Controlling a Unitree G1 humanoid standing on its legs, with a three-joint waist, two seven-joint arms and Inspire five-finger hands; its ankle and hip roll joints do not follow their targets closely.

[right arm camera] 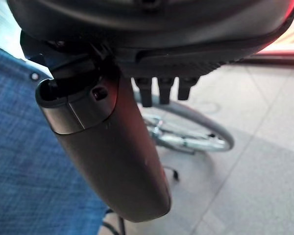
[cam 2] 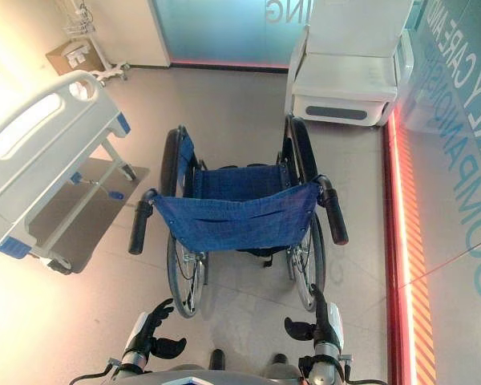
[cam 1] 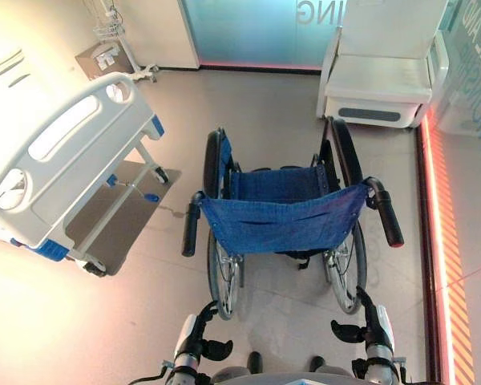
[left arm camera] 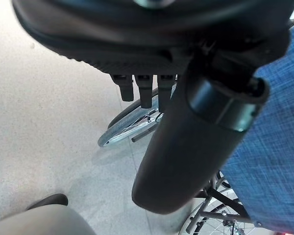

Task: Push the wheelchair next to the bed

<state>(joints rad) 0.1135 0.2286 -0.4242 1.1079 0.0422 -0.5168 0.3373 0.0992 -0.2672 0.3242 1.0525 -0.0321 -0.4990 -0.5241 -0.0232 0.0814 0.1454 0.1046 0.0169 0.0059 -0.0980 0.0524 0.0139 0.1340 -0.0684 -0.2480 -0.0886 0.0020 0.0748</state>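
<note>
At 10 o'clock in your head views: the bed point(cam 1: 76, 170), white footboard point(cam 1: 40, 192) angled towards you. It's the biggest thing here.

Dead ahead at 12 o'clock is the wheelchair point(cam 1: 276, 220), with its blue cloth back facing you and both big wheels point(cam 1: 223, 281) on the floor point(cam 1: 272, 100). It stands off the bed's foot end, with bare floor between them and no contact. It is near the bed's corner, not alongside the bed.

At 1 o'clock, just beyond the wheelchair, is a white armchair point(cam 1: 381, 76). You can't tell whether the two touch.

The left push handle point(cam 1: 191, 228) sticks out at 9 o'clock of the cloth back. The right push handle point(cam 1: 387, 215) sticks out at 3 o'clock.

Your left hand point(cam 1: 196, 341) is at 7 o'clock by the bottom edge, below and short of its handle. Its fingers point(left arm camera: 144, 93) are relaxed and spread, the thumb point(left arm camera: 186, 147) is out, and it holds nothing.

Your right hand point(cam 1: 373, 329) is at 5 o'clock, also short of its handle. Its fingers point(right arm camera: 164, 90) are straight with the thumb point(right arm camera: 112, 152) apart, so it is unclenched and empty.

Past each hand, the wrist views show the blue cloth and a wheel rim.
</note>
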